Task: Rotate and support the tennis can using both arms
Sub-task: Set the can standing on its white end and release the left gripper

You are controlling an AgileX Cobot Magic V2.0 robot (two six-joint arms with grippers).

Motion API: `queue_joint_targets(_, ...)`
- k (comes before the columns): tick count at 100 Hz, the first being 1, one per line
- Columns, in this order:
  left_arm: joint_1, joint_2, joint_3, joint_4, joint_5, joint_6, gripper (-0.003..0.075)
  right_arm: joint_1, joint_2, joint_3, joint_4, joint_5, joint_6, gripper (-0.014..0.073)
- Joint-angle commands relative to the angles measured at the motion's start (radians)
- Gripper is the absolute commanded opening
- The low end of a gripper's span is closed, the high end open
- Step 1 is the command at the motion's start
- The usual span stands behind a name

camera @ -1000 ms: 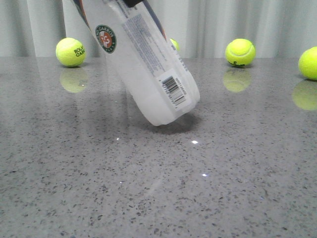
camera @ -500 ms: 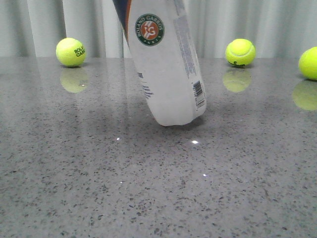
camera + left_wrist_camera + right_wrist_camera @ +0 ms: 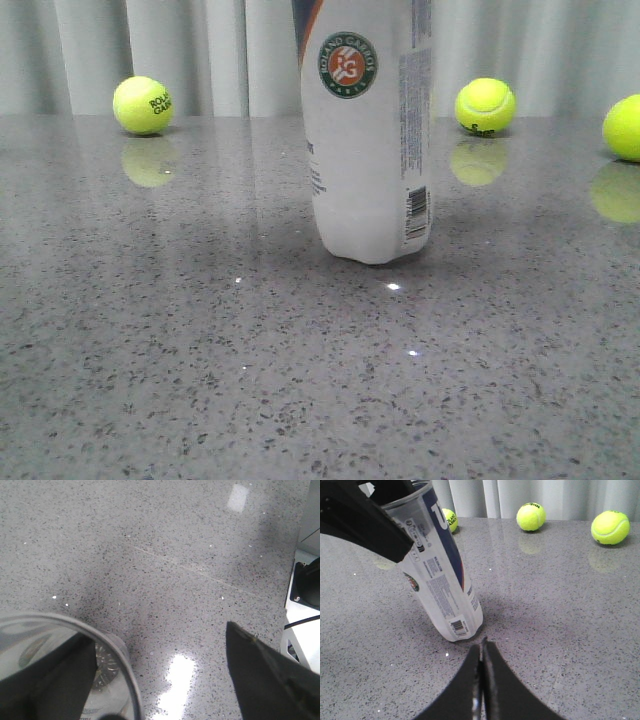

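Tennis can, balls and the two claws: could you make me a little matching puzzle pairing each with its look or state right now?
Things:
1. tennis can
2. left gripper
3. right gripper
4. tennis balls

States:
A. shut, holding nothing
B. tilted on its bottom edge on the table
C. yellow-green, lying near the table's far edge
D. fingers spread wide apart

Pairs: 1-B, 2-D, 3-A, 4-C
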Motion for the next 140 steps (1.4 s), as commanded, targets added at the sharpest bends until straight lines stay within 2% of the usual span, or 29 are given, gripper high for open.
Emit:
queue_joint_targets(1, -0.006, -0.044, -0.032, -0.044, -0.053, -0.009, 0.0517, -0.004, 0.010, -0.025, 0.011, -0.070, -0.009, -0.0069)
queue_joint_targets(43, -0.006, -0.044, -0.032, -0.097, -0.138, 0.022, 0.0517, -0.004, 0.010, -0.025, 0.011, -0.070, -0.009, -0.0069)
queue_joint_targets(59, -0.006, -0.051, -0.032, -0.097, -0.209, 0.065, 0.0501, -0.004, 0.010, -0.025, 0.011, -0.070, -0.009, -0.0069)
queue_joint_targets(66, -0.006, -0.063, -0.032, -0.097, -0.256, 0.074, 0.0449, -0.004, 0.010, -0.025, 0.011, -0.070, -0.009, -0.0069)
queue_joint_targets(73, -0.006, -0.076, -0.032, -0.097, -0.310, 0.074, 0.0353, -0.004, 0.010, -0.025, 0.011, -0.070, -0.009, -0.0069)
queue_joint_targets(93, -0.006, -0.101, -0.030, -0.093, -0.387, 0.074, -0.0022, -0.004, 0.010, -0.025, 0.011, -0.070, -0.009, -0.0069)
queue_joint_targets(116, -0.006, -0.118, -0.016, -0.115, -0.364, 0.076, -0.0018, -0.004, 0.010, -0.025, 0.011, -0.070, -0.009, -0.0069)
queue_joint_targets(140, -0.006, -0.206, 0.124, -0.115, -0.496, 0.078, -0.0018, -0.004, 0.010, -0.025, 0.011, -0.070, -0.009, -0.0069)
